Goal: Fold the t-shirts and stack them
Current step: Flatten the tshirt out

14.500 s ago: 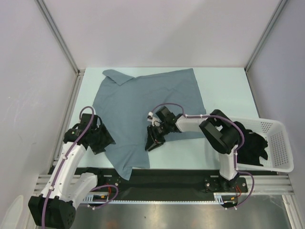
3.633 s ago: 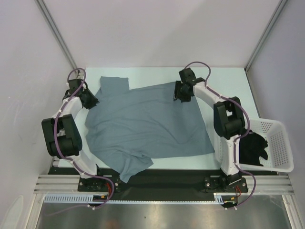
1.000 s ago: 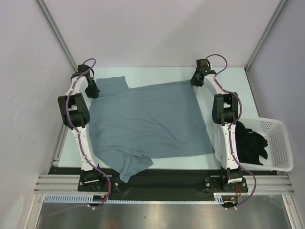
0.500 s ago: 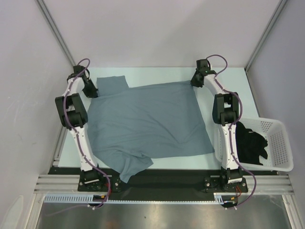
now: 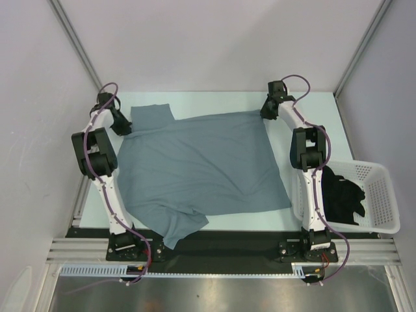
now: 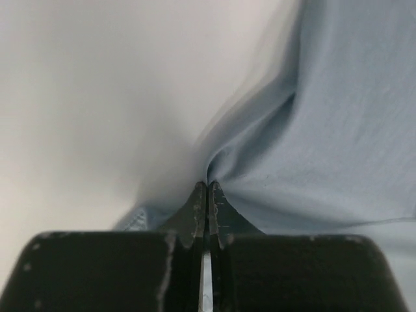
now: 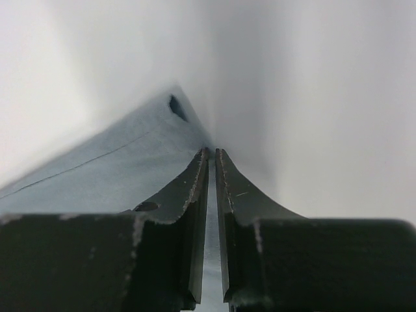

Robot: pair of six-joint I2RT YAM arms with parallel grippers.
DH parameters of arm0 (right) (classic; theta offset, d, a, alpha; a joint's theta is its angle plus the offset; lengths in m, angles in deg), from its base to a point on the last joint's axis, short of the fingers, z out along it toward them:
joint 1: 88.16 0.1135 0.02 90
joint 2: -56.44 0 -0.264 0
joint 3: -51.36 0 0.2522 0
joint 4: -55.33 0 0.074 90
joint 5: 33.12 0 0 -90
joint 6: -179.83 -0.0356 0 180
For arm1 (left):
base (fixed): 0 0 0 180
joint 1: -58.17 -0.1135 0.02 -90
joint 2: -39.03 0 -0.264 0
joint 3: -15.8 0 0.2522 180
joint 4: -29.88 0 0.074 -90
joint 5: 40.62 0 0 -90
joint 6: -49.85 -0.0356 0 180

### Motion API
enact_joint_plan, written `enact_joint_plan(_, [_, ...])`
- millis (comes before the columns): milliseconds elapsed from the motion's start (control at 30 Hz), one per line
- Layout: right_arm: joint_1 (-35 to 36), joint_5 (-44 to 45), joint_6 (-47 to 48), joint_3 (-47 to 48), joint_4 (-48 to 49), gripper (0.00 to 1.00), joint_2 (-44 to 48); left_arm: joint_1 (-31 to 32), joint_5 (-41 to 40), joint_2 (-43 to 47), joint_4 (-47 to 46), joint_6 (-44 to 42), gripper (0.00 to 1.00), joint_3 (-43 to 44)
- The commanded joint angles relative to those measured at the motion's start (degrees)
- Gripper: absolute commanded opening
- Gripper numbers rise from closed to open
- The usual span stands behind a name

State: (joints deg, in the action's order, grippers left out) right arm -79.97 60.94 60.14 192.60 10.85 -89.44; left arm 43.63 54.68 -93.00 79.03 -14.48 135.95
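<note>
Looking down from above, the grey-blue t-shirt (image 5: pixel 201 162) lies spread over most of the pale table (image 5: pixel 312 104), drawn out between the two arms at the far side, with one lower part draped over the black strip (image 5: pixel 247 237) at the near edge. Both arms reach out long towards the back. The left gripper (image 5: pixel 123 123) sits at the shirt's far left edge beside a folded-over flap, and the right gripper (image 5: pixel 265 112) at its far right corner. From up there the jaws are too small to read; the wrist cameras settle that. The left wrist view shows the black fingers (image 6: pixel 195 208) pressed flat together on a pinch of the blue cloth, which puckers into creases fanning away to the right. The right wrist view shows its fingers (image 7: pixel 195 195) clenched to a thin slit, with the shirt's corner running up to their tips from the left; a small dark hole or fold shows in the cloth just beyond. Neither wrist view takes in anything but cloth and blurred pale surface. Only the overhead camera shows the white lattice basket (image 5: pixel 383 179) at the right edge of the table, beside the right arm's base, with the black t-shirt (image 5: pixel 342 195) crumpled inside it, close by the spread shirt's near right corner.
</note>
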Motion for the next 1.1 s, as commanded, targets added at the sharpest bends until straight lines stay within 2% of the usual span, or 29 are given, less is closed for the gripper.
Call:
enact_joint_plan(0, [-0.3, 0.5, 1.8, -1.5, -4.8, 0.15, 2.1, -0.5, -9.0, 5.2, -5.0, 3.2, 0.04, -0.9])
enact_joint_plan(33, [-0.4, 0.4, 1.8, -1.5, -4.8, 0.15, 2.0, -0.3, -10.5, 6.5, -6.7, 3.3, 0.09, -2.0])
enact_joint_plan(67, [-0.3, 0.3, 1.7, -1.5, -4.9, 0.15, 1.9, -0.1, -10.7, 8.5, -8.0, 3.5, 0.18, -3.1])
enact_joint_plan(167, [-0.2, 0.3, 1.7, -1.8, -5.0, 0.15, 2.1, 0.7, -11.5, 9.4, -10.3, 3.9, 0.27, -1.8])
enact_joint_plan(400, [-0.3, 0.3, 1.7, -2.6, -5.0, 0.16, 2.4, 6.2, -12.2, 10.0, -15.8, 5.6, 0.3, -0.6])
enact_joint_plan(467, [-0.3, 0.3, 1.6, -3.1, -4.9, 0.16, 2.5, 7.4, -11.3, 7.9, -15.7, 8.0, 0.37, 1.9])
enact_joint_plan(533, [-0.4, 0.3, 1.7, -3.5, -4.7, 0.17, 2.9, 8.2, -10.2, 3.9, -14.0, 11.3, 0.4, 4.2])
enact_joint_plan(600, [-0.4, 0.4, 1.7, -4.0, -4.6, 0.17, 3.1, 9.7, -12.8, 0.8, -9.3, 13.0, 0.43, 9.7])
enact_joint_plan(633, [-0.4, 0.3, 1.7, -4.3, -4.7, 0.17, 3.4, 10.3, -14.3, -1.5, -7.9, 13.5, 0.48, 11.5])
enact_joint_plan(800, [-0.5, 0.3, 1.7, -6.0, -4.0, 0.17, 4.5, 12.1, -16.8, -6.2, -4.2, 18.0, 0.49, 16.7])
enact_joint_plan(900, [-0.4, 0.2, 1.4, -8.0, -3.3, 0.17, 5.3, 12.3, -16.4, -8.7, -2.8, 23.5, 0.47, 17.9])
enact_joint_plan(1067, [-0.5, 0.2, 0.9, -10.8, -2.5, 0.18, 6.1, 11.8, -8.3, -12.1, -7.6, 27.8, 0.48, 16.9])
